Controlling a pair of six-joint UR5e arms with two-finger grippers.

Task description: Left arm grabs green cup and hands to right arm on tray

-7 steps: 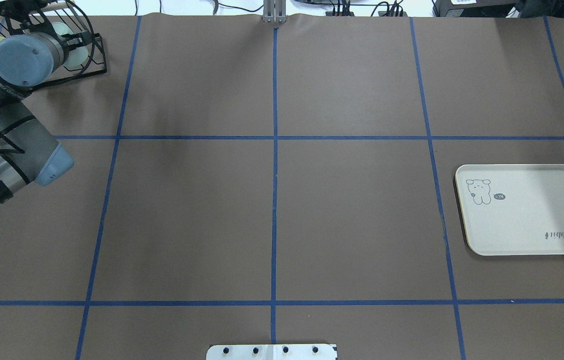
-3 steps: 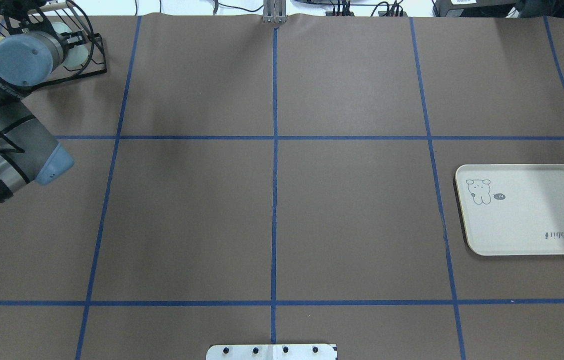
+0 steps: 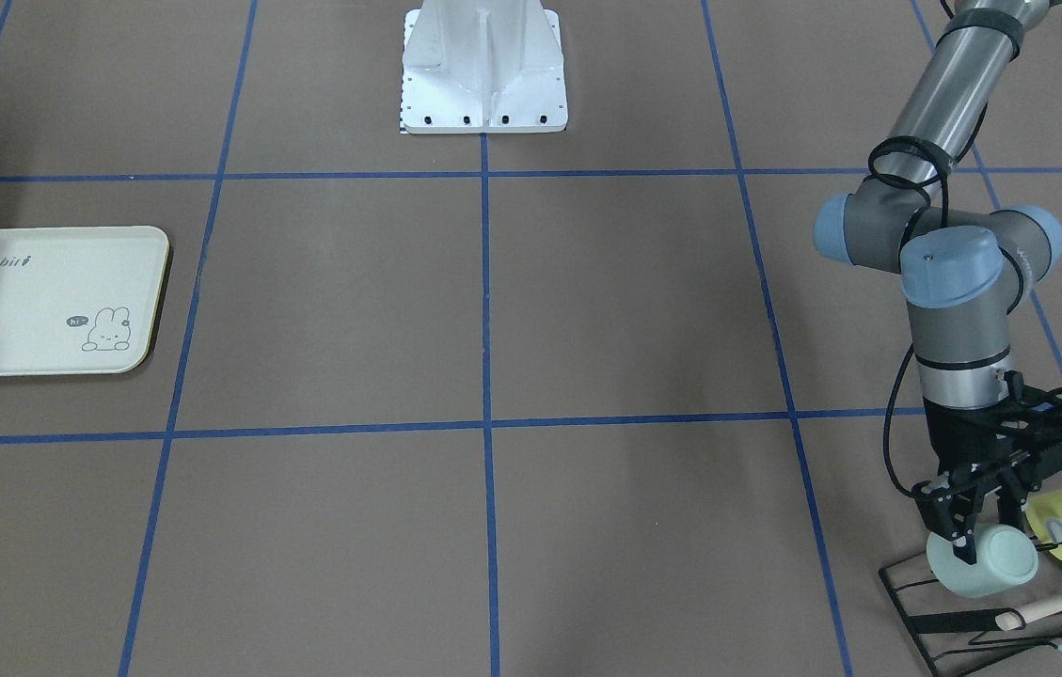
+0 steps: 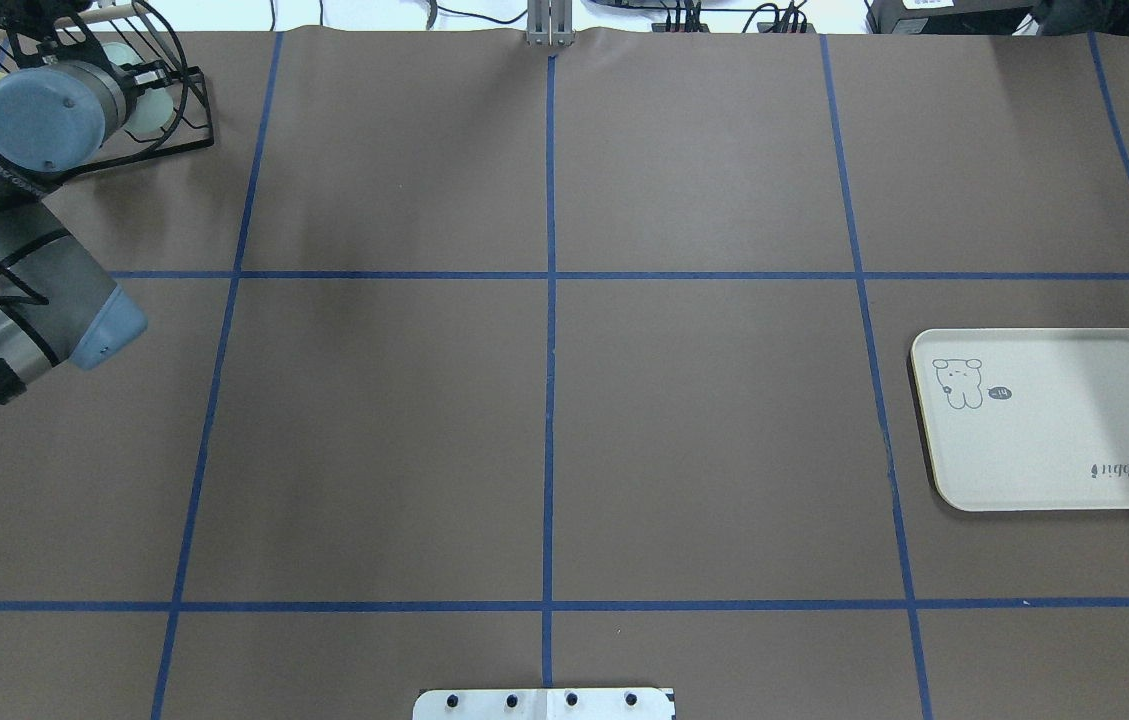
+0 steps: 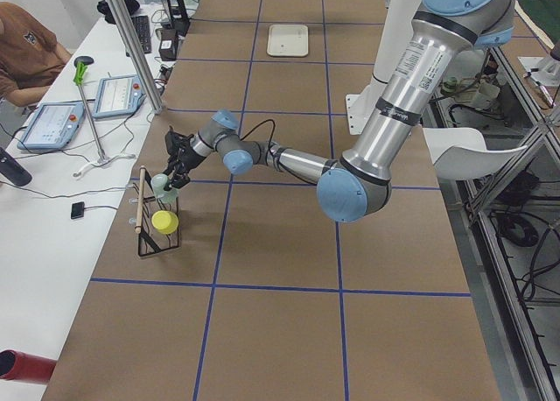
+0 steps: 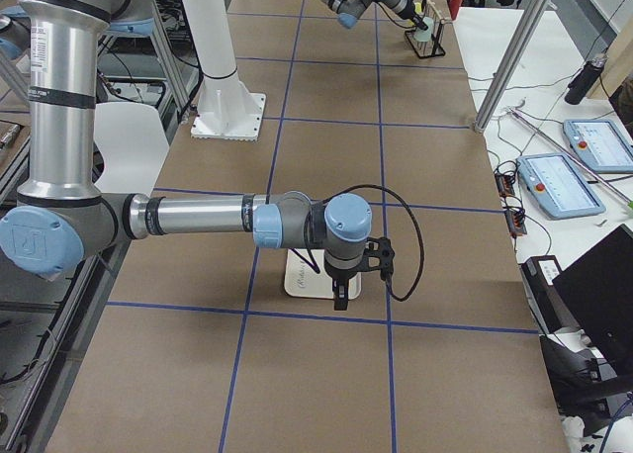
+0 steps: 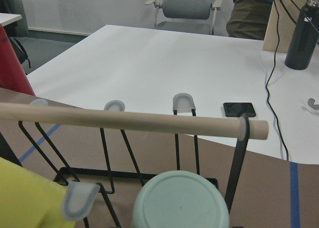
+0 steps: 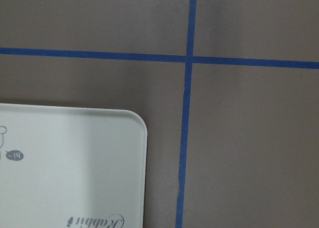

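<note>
Grasp step: the left arm's black two-finger gripper [image 3: 990,538] straddles the pale mint-green plastic cup [image 3: 991,569], which lies sideways on a black wire rack [image 3: 954,621] at the worktop's far left corner. I cannot tell whether it is clamped. The next move likely calls for sliding the cup off its peg toward the cream rectangular tray [image 3: 23,310].

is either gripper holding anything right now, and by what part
Left gripper straddles the green cup across its side wall, cup on the rack; whether it is clamped cannot be told. Nothing shows in the right gripper.
</note>
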